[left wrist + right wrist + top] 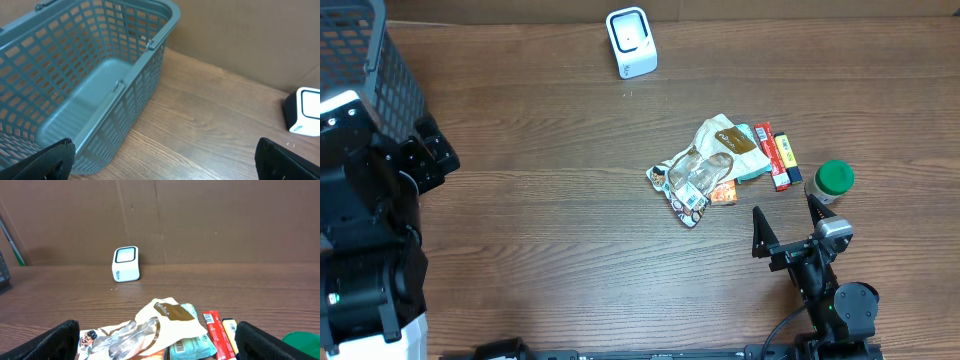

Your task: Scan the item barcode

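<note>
Right pincer [784,205] wide, empty; packets [705,165] lie just ahead of its tips, within our reach. Scanner [631,42] well beyond, window facing us, ready for barcode. Left pincer [165,167] wide, empty; basket [140,95] ahead, we judge for scanned goods.

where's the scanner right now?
Overhead, the white scanner stands at the far edge of the table, near the middle, beyond the item pile and right of the basket.

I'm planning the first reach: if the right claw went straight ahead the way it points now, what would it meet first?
Most likely the clear bag or the tan pouch, lying just ahead. The scanner stands far behind them. Which of the two comes first is unclear.
</note>
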`<state>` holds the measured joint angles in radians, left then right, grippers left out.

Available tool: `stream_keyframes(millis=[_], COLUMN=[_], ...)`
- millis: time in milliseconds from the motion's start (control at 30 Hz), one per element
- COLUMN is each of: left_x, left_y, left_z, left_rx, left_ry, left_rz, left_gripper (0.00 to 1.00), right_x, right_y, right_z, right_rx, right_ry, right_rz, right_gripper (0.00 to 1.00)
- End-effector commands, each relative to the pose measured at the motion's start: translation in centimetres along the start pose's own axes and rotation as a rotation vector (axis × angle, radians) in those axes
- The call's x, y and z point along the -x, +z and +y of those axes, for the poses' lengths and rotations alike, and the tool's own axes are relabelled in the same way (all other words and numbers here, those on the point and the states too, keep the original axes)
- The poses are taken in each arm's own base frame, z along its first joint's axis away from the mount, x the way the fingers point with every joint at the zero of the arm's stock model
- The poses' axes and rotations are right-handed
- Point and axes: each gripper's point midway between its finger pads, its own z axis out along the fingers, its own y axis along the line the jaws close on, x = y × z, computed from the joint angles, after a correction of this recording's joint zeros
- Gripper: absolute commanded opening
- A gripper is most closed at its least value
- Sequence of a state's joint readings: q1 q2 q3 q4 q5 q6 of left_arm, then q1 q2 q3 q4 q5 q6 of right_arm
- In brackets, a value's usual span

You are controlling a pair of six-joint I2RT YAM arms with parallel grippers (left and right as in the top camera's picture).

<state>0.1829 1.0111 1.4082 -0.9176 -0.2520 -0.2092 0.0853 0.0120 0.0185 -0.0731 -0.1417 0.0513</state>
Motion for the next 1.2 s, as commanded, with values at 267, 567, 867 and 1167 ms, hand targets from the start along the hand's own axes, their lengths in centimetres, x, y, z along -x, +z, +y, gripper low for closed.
stream_keyframes(millis=[267, 567, 867, 1167], left_x=[-3.7, -10.4, -16.4, -18.9], left_y=[-1.9, -2.4, -3.7, -3.3], left_z=[-1.2, 0.7, 2.8, 3.6], left_rx=[-0.074, -0.066, -0.050, -0.048], left_ry=[0.051, 0.065, 0.086, 0.058], left_rz=[0.005, 0.047, 0.114, 0.060], left_gripper=[1.00, 1.00, 1.00, 1.00], right_x=[-0.2, -0.2, -0.2, -0.2], right_y=[0.0, 0.0, 0.0, 0.0], right_z=[-0.3, -0.3, -0.3, -0.3], right_rx=[-0.013, -0.013, -0.013, -0.013], right_ry=[-0.007, -0.007, -0.007, -0.007], right_rz=[-0.003, -0.003, -0.003, -0.003], right_gripper=[1.00, 1.00, 1.00, 1.00])
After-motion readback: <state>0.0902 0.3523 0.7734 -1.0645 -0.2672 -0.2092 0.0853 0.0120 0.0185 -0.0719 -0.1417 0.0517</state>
